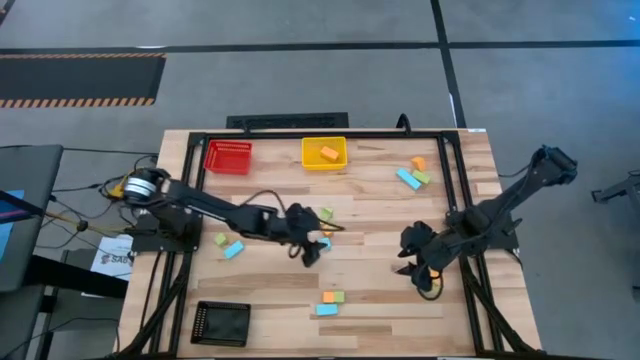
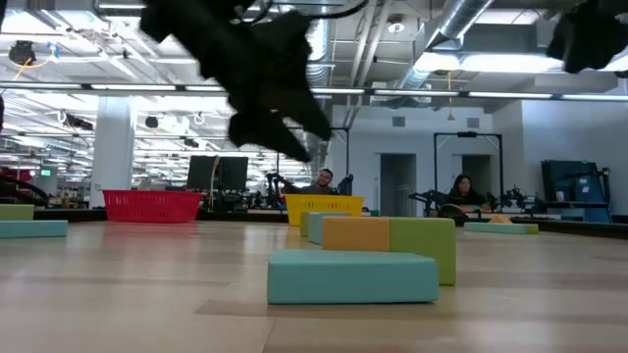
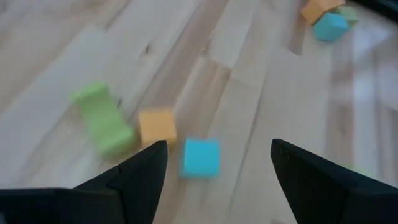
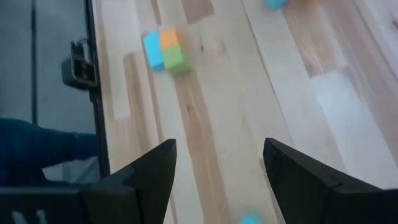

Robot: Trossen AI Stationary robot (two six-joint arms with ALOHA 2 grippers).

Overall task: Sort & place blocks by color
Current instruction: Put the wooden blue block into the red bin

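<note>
My left gripper [image 1: 312, 246] hangs open over the middle of the table, clear of the wood in the low view [image 2: 287, 126]. In the left wrist view [image 3: 217, 167] a light blue cube [image 3: 200, 157] lies on the table just ahead between the fingers. An orange cube [image 3: 157, 126] and a green bar [image 3: 102, 119] lie beside it. My right gripper [image 1: 412, 262] is open and empty right of centre [image 4: 219, 167], with a blue, orange and green cluster [image 4: 165, 48] farther off. An orange block [image 1: 329, 153] lies in the yellow bin [image 1: 324, 164].
A red bin [image 1: 229, 156] stands at the far left and a black tray [image 1: 220, 323] at the near left. Loose blocks lie at the left [image 1: 228, 245], near the front edge [image 1: 329, 303] and at the far right [image 1: 414, 173]. A dark frame rail [image 1: 455, 180] runs along the right.
</note>
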